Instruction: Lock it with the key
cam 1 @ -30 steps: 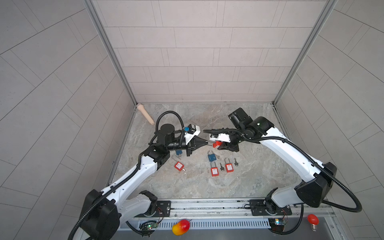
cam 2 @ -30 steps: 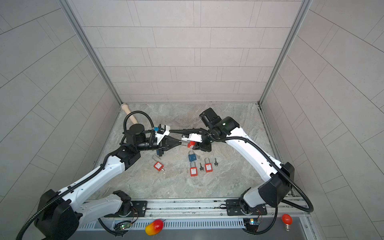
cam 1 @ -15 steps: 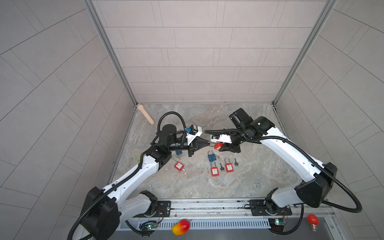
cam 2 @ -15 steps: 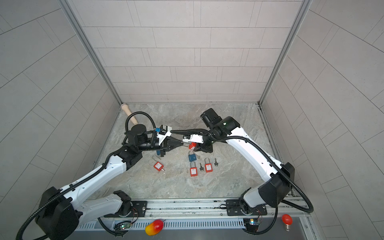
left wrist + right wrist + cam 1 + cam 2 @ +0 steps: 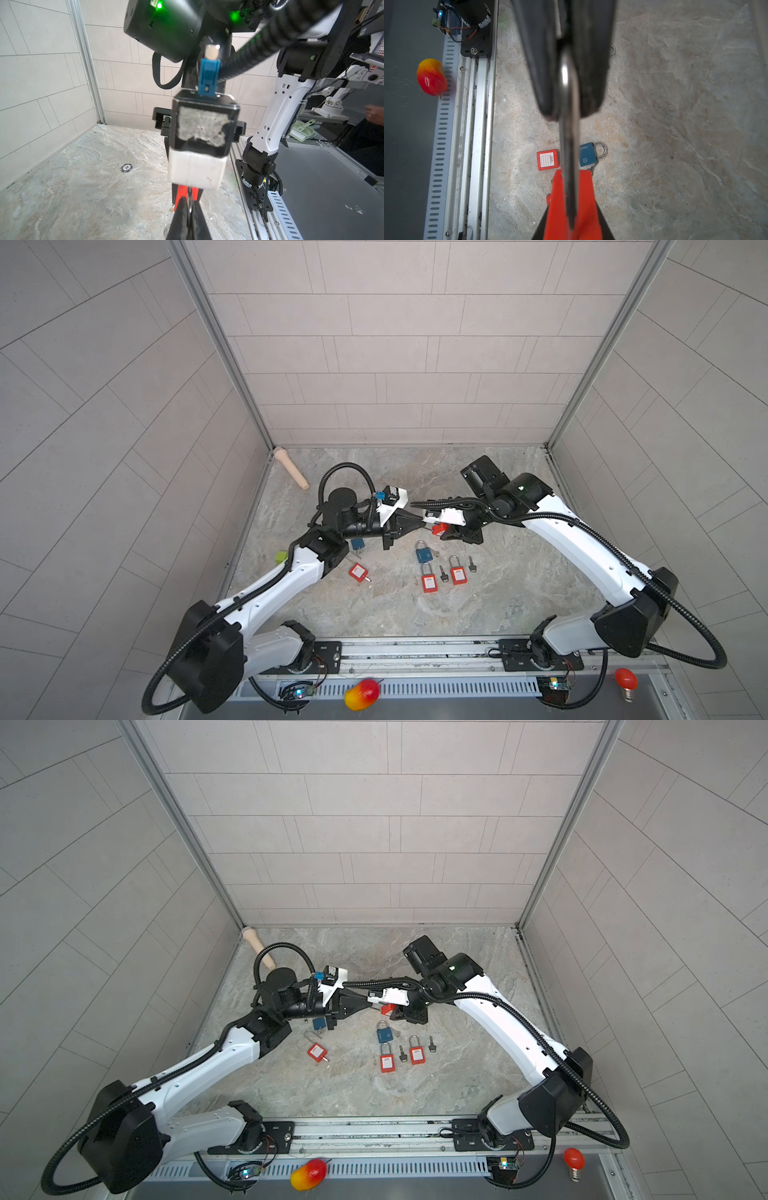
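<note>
A red padlock [image 5: 439, 529] [image 5: 388, 1008] hangs above the middle of the table. My right gripper [image 5: 448, 531] [image 5: 571, 209] is shut on its red body [image 5: 583, 199]. The metal shackle [image 5: 568, 108] runs from the body into my left gripper [image 5: 419, 519] [image 5: 188, 204], whose black fingers [image 5: 591, 79] are shut on it. In the left wrist view the red body [image 5: 181, 192] shows just past the fingertips, under the right wrist's white housing. Two loose keys [image 5: 443, 573] [image 5: 471, 564] lie on the table below.
A blue padlock [image 5: 424, 554], two red padlocks [image 5: 428, 581] [image 5: 457, 573] and another red one [image 5: 358, 572] lie under the grippers. A second blue lock [image 5: 356, 543] is below the left wrist. A wooden peg [image 5: 291, 468] lies at the back left, a poker chip [image 5: 126, 167] farther off.
Both grippers, with the padlock between them, have drifted a little to the right. Both grips are unchanged.
</note>
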